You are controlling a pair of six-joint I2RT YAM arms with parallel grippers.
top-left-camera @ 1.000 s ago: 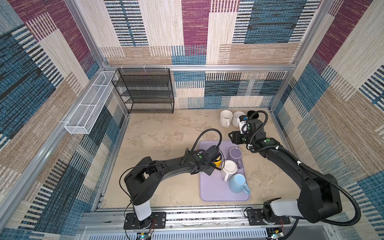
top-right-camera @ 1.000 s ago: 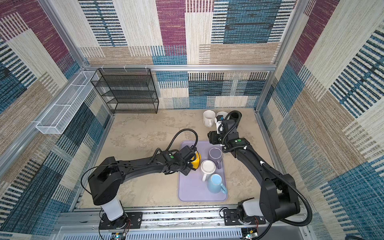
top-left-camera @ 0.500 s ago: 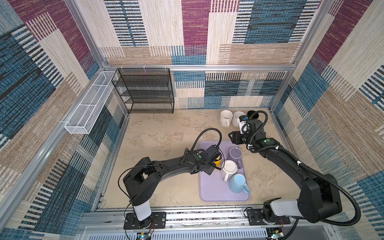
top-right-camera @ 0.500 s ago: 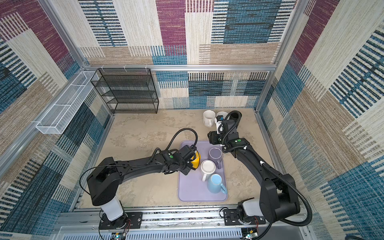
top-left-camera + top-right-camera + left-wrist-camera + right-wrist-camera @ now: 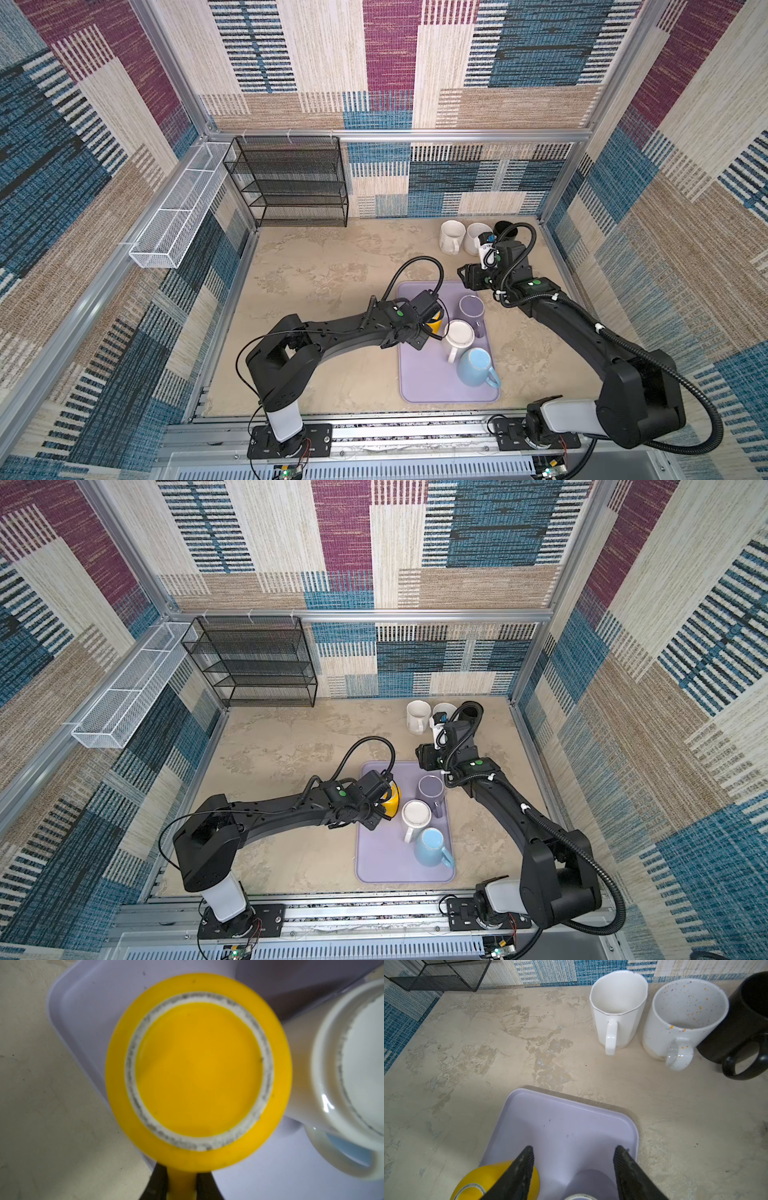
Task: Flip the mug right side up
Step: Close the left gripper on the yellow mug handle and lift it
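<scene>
In both top views the yellow mug is seen base-up on the lilac tray, largely hidden under the left arm.

Only in the left wrist view is the grip shown. The mug's handle is pinched between the closed jaws of the left gripper, with the base ring just ahead of them. An inverted cream mug lies beside it.

In the right wrist view the right gripper is held partly open and empty above the tray. Well beyond its jaws a white mug, a speckled mug and a black mug are stood upright.

yellow mug: you saw glossy glaze, rough bare foot ring
tray: looked smooth, matt plastic
rack: was metal mesh
</scene>
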